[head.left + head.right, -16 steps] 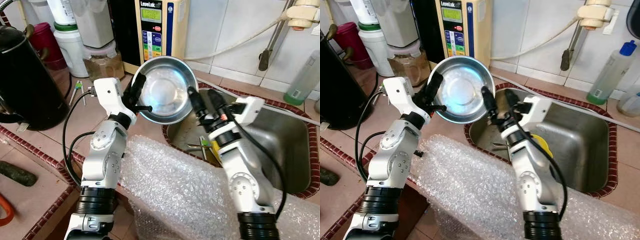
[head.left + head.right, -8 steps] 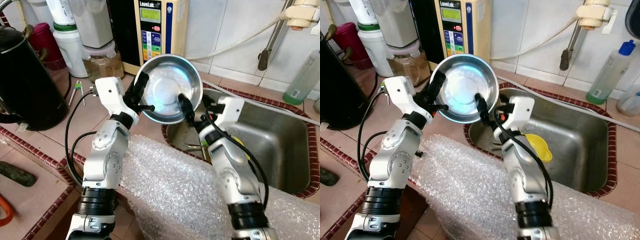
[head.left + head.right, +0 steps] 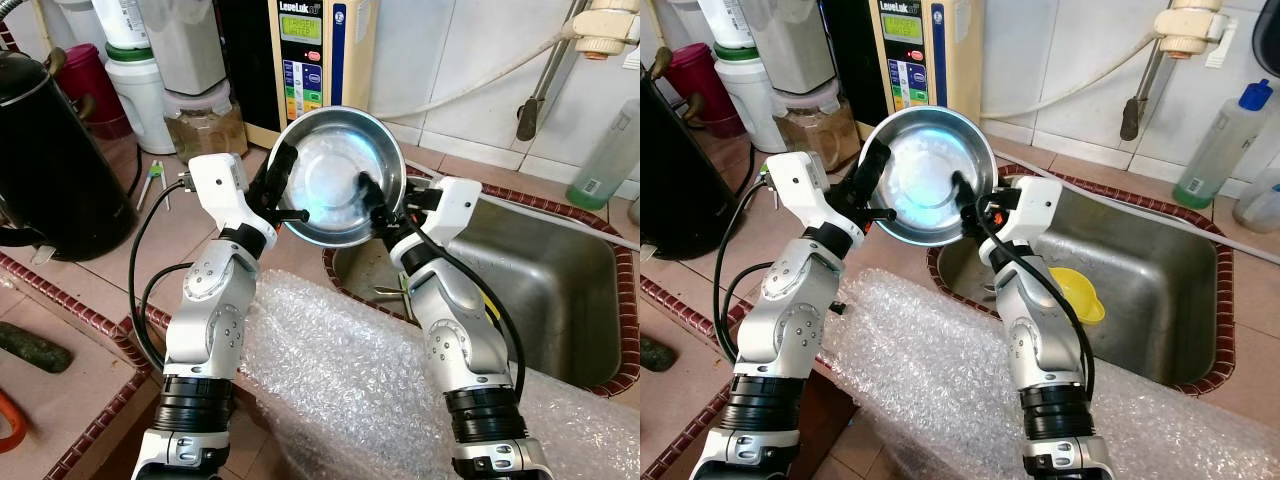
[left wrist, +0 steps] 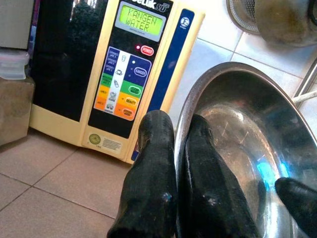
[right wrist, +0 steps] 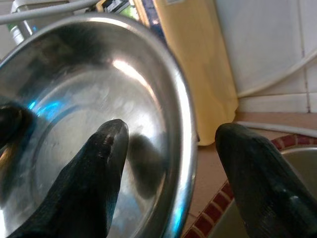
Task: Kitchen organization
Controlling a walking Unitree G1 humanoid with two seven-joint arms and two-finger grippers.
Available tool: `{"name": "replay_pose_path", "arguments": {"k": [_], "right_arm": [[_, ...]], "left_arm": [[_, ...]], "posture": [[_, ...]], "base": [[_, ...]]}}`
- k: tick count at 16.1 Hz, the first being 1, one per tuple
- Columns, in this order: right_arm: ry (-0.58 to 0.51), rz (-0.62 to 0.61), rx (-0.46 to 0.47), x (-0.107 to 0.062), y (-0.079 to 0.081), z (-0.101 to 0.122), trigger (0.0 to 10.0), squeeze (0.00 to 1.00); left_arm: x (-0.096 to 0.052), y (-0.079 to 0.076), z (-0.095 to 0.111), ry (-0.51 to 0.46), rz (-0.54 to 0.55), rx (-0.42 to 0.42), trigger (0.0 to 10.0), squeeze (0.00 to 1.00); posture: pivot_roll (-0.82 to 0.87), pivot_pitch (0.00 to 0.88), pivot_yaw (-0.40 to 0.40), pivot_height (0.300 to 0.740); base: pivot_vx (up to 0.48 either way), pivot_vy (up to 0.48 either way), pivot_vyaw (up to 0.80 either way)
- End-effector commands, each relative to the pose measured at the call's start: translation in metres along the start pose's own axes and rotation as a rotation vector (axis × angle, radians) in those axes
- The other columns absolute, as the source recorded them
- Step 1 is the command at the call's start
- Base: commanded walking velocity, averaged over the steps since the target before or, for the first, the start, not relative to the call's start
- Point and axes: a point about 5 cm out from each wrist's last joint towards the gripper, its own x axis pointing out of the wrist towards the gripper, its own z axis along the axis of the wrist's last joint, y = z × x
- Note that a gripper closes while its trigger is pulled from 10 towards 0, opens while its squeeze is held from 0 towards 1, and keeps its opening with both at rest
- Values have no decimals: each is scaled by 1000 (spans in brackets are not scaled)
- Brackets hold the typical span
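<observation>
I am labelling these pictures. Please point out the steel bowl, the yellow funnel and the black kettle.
bowl (image 3: 325, 185), left eye view, inner bottom.
funnel (image 3: 1077, 291), right eye view, yellow body in the sink.
kettle (image 3: 50, 170), left eye view, black side wall.

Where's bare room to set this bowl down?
Bare tile lies between the black kettle and the sink, under the bowl. The sink floor right of the yellow funnel is free. The back wall is crowded with appliances; bubble wrap covers the front.

wall (image 3: 470, 60): white tile | counter (image 3: 180, 225): pinkish tile, red brick edging | sink (image 3: 560, 290): steel basin
</observation>
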Motion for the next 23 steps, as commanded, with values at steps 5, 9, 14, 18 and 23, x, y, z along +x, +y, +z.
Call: {"name": "replay_pose_path", "arguments": {"k": [5, 9, 14, 18, 23], "right_arm": [[23, -55, -3, -11, -8, 0, 0, 0], [63, -71, 10, -18, -13, -5, 0, 0], [79, -87, 37, -19, -16, -5, 0, 0], [108, -143, 11, -18, -23, -9, 0, 0], [149, -283, -34, -17, -44, -14, 0, 0]], "left_arm": [[-2, 3, 5, -18, 16, 17, 0, 0], [-1, 3, 4, -16, 15, 20, 0, 0], [-3, 1, 0, 4, 3, 25, 0, 0], [-5, -7, -15, 89, -49, 20, 10000, 0], [-9, -14, -29, 164, -66, 7, 10000, 1000]], "posture": [[41, 77, 43, 740], [39, 79, 45, 740], [35, 74, 44, 740], [35, 70, 46, 740], [27, 77, 34, 740]], "base": [[0, 0, 0], [0, 0, 0], [0, 0, 0], [0, 0, 0], [0, 0, 0]]}}
